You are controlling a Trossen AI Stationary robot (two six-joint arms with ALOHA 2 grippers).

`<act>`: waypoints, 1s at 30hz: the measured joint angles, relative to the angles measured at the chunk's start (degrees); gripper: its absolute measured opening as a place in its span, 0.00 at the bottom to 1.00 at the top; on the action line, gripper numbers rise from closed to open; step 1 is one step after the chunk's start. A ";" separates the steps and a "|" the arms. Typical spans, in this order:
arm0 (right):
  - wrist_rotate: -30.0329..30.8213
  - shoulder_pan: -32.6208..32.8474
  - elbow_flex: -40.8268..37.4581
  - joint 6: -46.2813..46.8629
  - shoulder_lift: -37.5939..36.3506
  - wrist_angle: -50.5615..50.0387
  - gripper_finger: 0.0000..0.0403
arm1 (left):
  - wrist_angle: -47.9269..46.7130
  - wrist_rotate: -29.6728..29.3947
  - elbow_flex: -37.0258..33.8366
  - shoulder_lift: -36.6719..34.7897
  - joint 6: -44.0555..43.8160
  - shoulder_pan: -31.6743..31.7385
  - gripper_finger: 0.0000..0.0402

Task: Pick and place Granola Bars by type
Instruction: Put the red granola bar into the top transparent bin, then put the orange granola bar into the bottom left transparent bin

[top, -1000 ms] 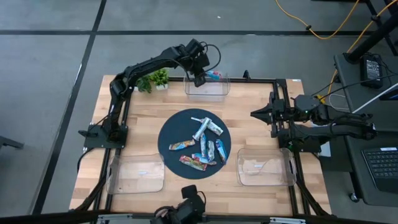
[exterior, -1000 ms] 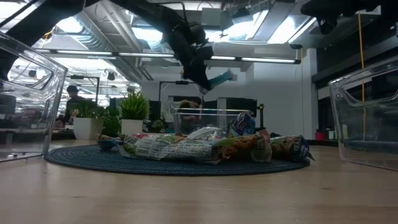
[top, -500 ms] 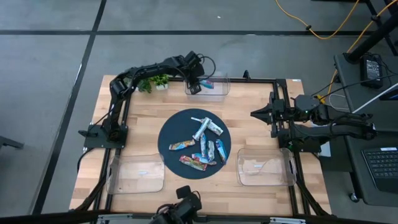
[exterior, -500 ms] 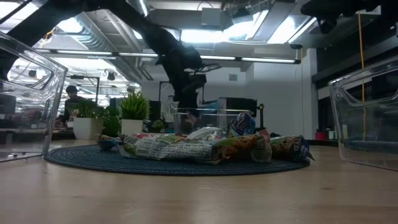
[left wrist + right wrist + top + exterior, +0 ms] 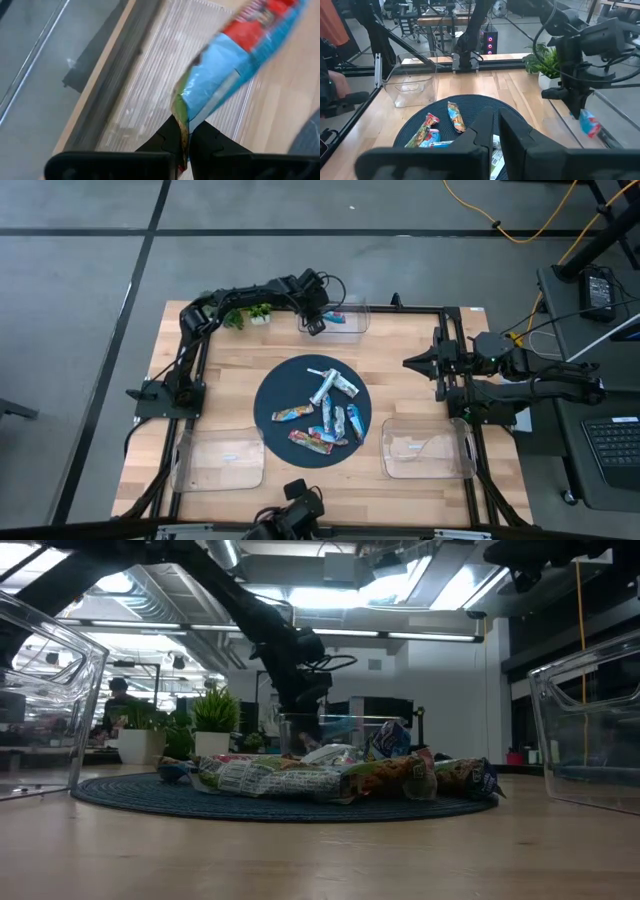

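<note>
Reaching across the top of the frame, the left gripper (image 5: pixel 316 323) pinches a blue bar (image 5: pixel 338 318) over the clear bin (image 5: pixel 352 330); the right gripper (image 5: pixel 408 364), fingers together, waits at right.

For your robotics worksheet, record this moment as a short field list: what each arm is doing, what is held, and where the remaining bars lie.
left gripper: shut on a blue bar, over the far clear bin
right gripper: waiting at the table's right side, holding nothing
remaining bars: piled on the dark round mat
near bins: two, either side of the mat
</note>
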 joint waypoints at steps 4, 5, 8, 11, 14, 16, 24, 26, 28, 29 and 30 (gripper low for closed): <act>0.00 0.00 0.00 0.11 0.01 0.00 0.08 | -0.48 -0.21 0.00 0.55 -0.32 -0.11 0.07; 0.00 0.00 0.00 0.18 0.00 0.00 0.08 | -0.30 -0.40 0.00 0.66 -0.29 -0.19 0.08; 0.02 0.00 0.00 0.23 -0.02 0.00 0.08 | -0.54 -0.64 0.00 0.68 -0.40 -0.33 0.10; 0.00 0.00 0.00 0.23 0.00 0.00 0.08 | -0.54 -2.33 0.00 0.68 -0.39 -0.50 0.12; 0.00 0.00 0.00 0.21 0.00 0.00 0.08 | -0.57 -3.92 0.51 0.60 0.08 -0.79 0.17; 0.00 0.00 0.00 0.10 0.00 0.00 0.08 | -0.87 -4.37 1.09 0.26 1.17 -1.01 0.20; 0.00 0.00 0.00 0.08 0.01 -0.04 0.08 | -5.72 -4.42 7.44 -0.28 3.22 -3.07 0.38; 0.00 0.00 0.00 0.07 0.00 -0.06 0.08 | -6.13 -4.40 8.85 -0.28 3.50 -3.80 0.41; 0.00 0.00 0.00 0.06 0.01 -0.07 0.08 | -6.81 -4.40 10.02 -0.28 3.68 -4.47 0.42; 0.00 0.00 0.00 0.06 0.01 -0.09 0.08 | -7.28 -4.37 10.65 -0.28 3.68 -4.74 0.43; 0.00 0.00 0.00 0.06 -0.01 -0.08 0.08 | -7.45 -4.37 11.34 -0.28 3.68 -5.02 0.43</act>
